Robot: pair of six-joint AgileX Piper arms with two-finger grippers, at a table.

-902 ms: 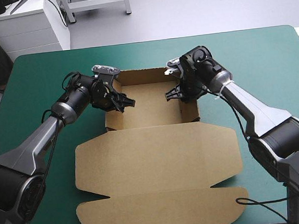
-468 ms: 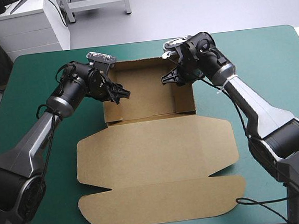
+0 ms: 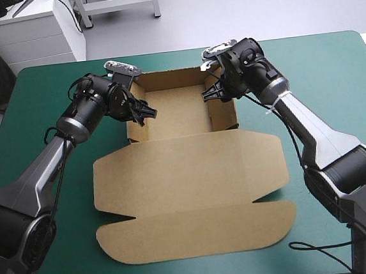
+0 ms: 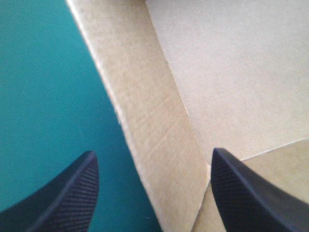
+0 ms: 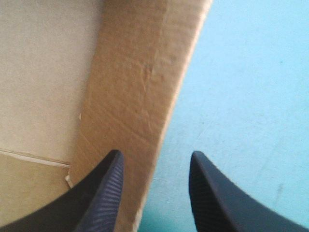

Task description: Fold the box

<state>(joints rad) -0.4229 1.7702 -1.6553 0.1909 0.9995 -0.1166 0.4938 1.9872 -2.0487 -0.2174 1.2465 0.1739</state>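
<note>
Your left tool (image 4: 154, 152) stands wide open astride the box's raised left wall (image 4: 149, 125), one black finger over the teal-green cover and the other inside the tray. Your right tool (image 5: 155, 153) is open too, though less widely, with the outer edge of the right wall (image 5: 135, 82) between its fingers. The brown box (image 3: 186, 175) sits mid-counter (image 3: 331, 73), its walled tray toward the far edge and its lid lying flat on the near side.

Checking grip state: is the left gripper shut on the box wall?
No: the left gripper stands open, its fingers wide apart astride the box wall.
</note>
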